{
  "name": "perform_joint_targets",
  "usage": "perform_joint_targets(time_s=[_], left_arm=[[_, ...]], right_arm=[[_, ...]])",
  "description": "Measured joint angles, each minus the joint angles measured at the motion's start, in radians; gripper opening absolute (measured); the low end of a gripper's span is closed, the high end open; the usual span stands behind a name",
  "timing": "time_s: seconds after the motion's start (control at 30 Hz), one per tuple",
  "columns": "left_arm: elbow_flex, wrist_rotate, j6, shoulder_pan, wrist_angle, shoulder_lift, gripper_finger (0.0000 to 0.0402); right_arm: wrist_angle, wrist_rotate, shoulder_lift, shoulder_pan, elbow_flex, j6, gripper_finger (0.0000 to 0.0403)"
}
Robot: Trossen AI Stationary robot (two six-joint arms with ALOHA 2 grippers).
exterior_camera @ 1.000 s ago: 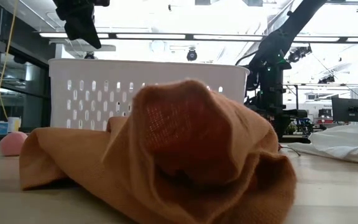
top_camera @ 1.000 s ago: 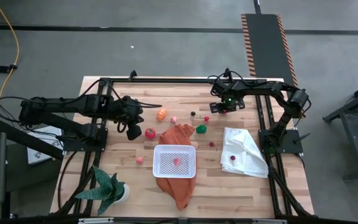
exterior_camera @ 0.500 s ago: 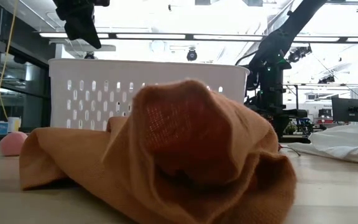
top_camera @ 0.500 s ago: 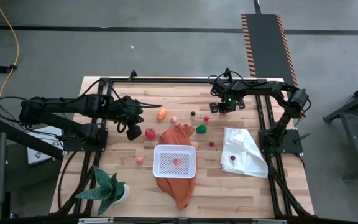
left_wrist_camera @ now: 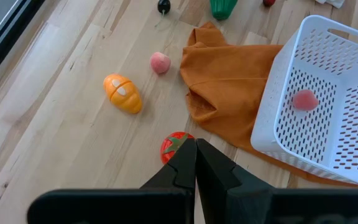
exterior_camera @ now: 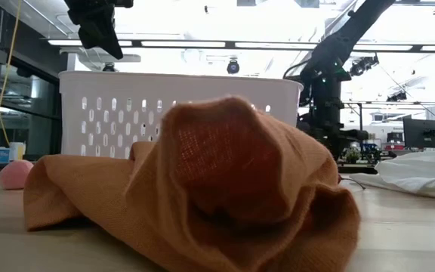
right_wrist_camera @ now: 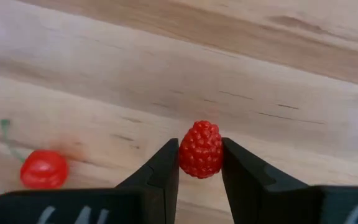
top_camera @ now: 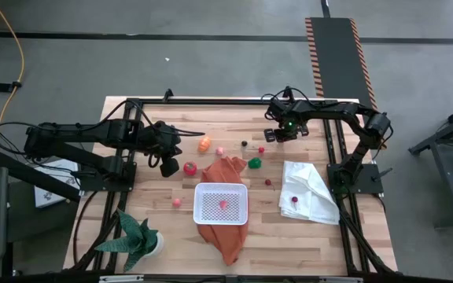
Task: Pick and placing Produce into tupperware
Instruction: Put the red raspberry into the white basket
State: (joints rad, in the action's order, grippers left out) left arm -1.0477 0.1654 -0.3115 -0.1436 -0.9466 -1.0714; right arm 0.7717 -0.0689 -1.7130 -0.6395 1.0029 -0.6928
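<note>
A red raspberry [right_wrist_camera: 200,152] of the produce sits between the fingers of my right gripper [right_wrist_camera: 200,144], which hangs over the table's far right part [top_camera: 280,134], hiding the raspberry in the high view. A red cherry [right_wrist_camera: 44,169] lies beside it. The white tupperware [top_camera: 221,203] rests on an orange cloth [top_camera: 225,169] and holds one pink piece [top_camera: 223,204]. My left gripper [left_wrist_camera: 195,149] is shut and hovers over a red tomato [left_wrist_camera: 174,144]. An orange piece [top_camera: 204,145], a pink one [top_camera: 220,150], a dark one [top_camera: 244,144] and a green one [top_camera: 254,163] lie on the wood. My right gripper pinches the raspberry by its two opposite sides [right_wrist_camera: 184,155] between its two fingers [right_wrist_camera: 166,165]. The fingers come from above and point down. The raspberry stands upright between them, close to the wood; whether it rests on the table I cannot tell.
A white cloth [top_camera: 309,192] with a red piece [top_camera: 295,199] on it lies at the right. A green potted plant [top_camera: 136,236] stands at the near left. Another pink piece [top_camera: 177,202] lies left of the tupperware, a dark red one [top_camera: 268,181] to its right.
</note>
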Motion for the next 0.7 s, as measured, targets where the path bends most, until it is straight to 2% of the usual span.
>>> perform_joint_targets(time_s=[0.43, 0.7], left_arm=[[0.0, 0.0, 0.0, 0.0, -0.01, 0.0, 0.0001], [0.0, 0.0, 0.007, 0.0, -0.026, 0.0, 0.0001]], right_arm=[[0.219, 0.027, 0.01, 0.017, 0.178, 0.155, 0.0087], [0.226, 0.042, 0.125, 0.059, 0.183, 0.147, 0.0087]])
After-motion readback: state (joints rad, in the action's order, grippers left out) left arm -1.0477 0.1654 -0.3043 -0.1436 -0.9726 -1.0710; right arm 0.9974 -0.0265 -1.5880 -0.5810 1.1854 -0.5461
